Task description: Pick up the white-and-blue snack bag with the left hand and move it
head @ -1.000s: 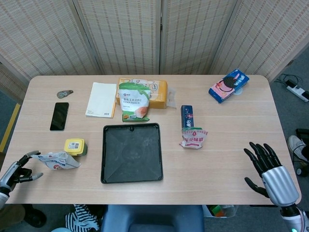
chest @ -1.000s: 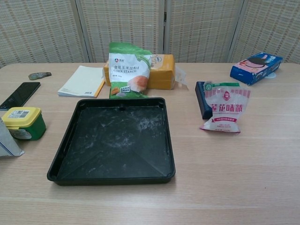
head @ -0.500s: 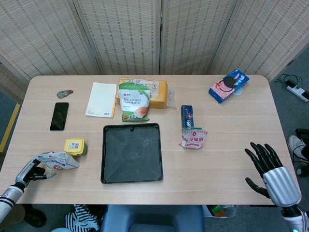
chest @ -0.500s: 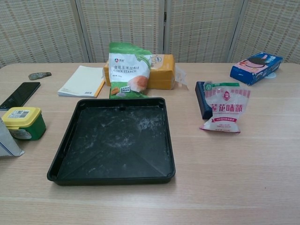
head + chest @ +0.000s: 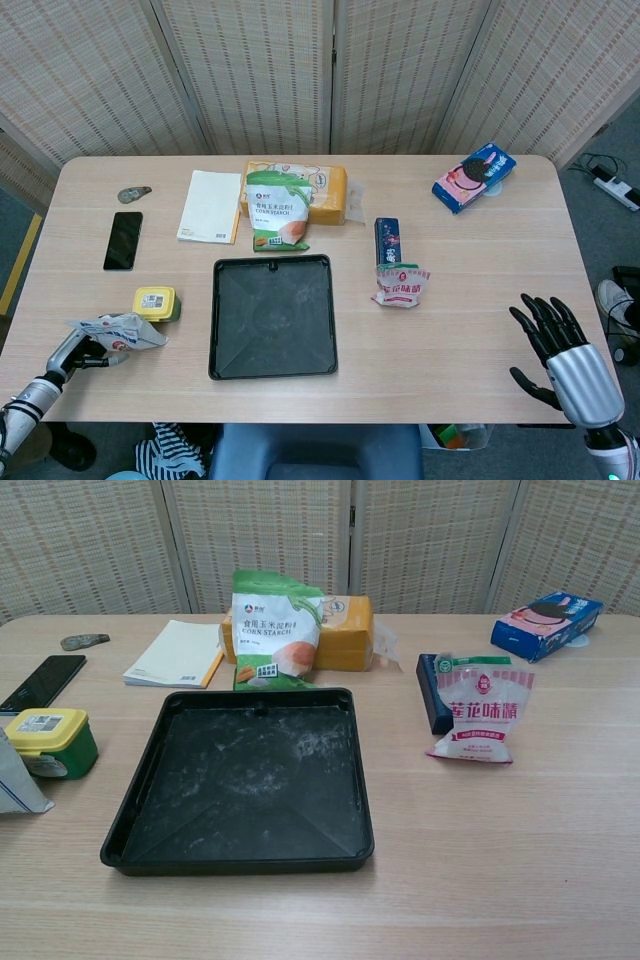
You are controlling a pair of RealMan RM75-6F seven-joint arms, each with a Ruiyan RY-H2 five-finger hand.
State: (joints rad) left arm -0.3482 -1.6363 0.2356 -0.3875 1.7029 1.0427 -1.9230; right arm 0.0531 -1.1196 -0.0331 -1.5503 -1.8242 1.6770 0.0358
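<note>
Chest view crops snack bag (image 5: 18, 785) at edge, left hand (image 5: 82, 348) unseen there

- snack bag (image 5: 118, 331): white and blue, red mark
- tray (image 5: 272, 315): black, whitish smears
- tub (image 5: 50, 742): green, yellow lid
- cornstarch bag (image 5: 274, 628): green and white
- counter (image 5: 470, 310): pale wood grain

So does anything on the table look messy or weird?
Yes: the black tray is smeared with white powdery marks inside. The snack bag by the left hand looks crumpled, lying near the table's front edge.
</note>
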